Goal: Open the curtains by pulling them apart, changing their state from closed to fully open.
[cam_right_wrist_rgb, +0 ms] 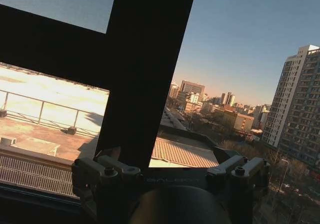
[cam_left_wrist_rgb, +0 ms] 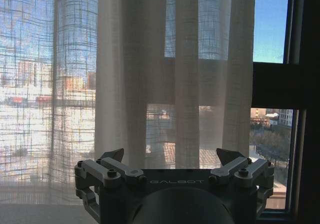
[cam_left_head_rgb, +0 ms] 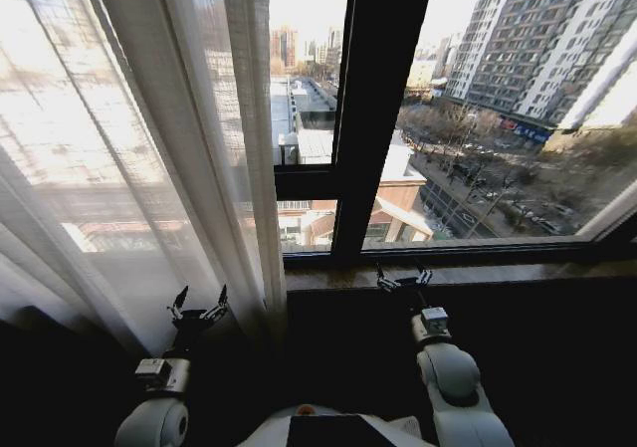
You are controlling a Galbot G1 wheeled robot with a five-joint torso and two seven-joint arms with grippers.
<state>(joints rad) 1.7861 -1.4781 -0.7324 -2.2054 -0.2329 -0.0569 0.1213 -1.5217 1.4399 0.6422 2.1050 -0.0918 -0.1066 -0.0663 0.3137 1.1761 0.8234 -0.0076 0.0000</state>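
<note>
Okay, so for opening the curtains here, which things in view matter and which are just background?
Job:
- curtain, gathered on the robot's left, covering that side of the window
- left gripper, open, right in front of the curtain
- right gripper, open, near the windowsill

Background:
- black window frame
- city buildings outside

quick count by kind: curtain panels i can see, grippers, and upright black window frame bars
curtain panels: 1, the curtain bunched at the left of the window
grippers: 2, left gripper and right gripper, both open
upright black window frame bars: 1, the frame bar
total: 4
</note>
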